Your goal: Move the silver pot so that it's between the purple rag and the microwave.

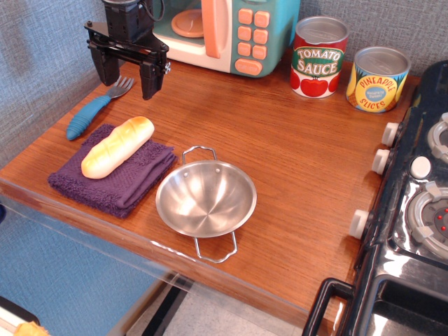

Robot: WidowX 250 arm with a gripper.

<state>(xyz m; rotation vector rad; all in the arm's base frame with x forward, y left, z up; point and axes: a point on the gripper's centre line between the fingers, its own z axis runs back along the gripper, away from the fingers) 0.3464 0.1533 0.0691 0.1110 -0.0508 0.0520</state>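
The silver pot (206, 198) is seen in the lower centre of the frame, upright and empty, its left rim touching or just overlapping the corner of the purple rag (115, 175), with one wire handle turned toward the upper frame and the other reaching to the near edge of the tabletop (280, 140). The pot is not yet held: the gripper (126, 64) hangs in the upper left with its jaws spread wide and nothing between them, just above a blue fork (98, 108) and in front of the microwave (224, 31). For the step in hand, a descent onto the far rim or the upper handle is judged best, since the shallow polished wall is likely to slip unless it is pinched squarely. A toy bread loaf (117, 145) lies on the rag and should be cleared during the approach. Open wood is left between rag and microwave in the upper-left centre, though the fork crowds its left side. The near edge is close to the pot, so it should be lifted rather than dragged. The two cans (318, 56) at upper right and the stove (420, 210) at right are well apart from that path.
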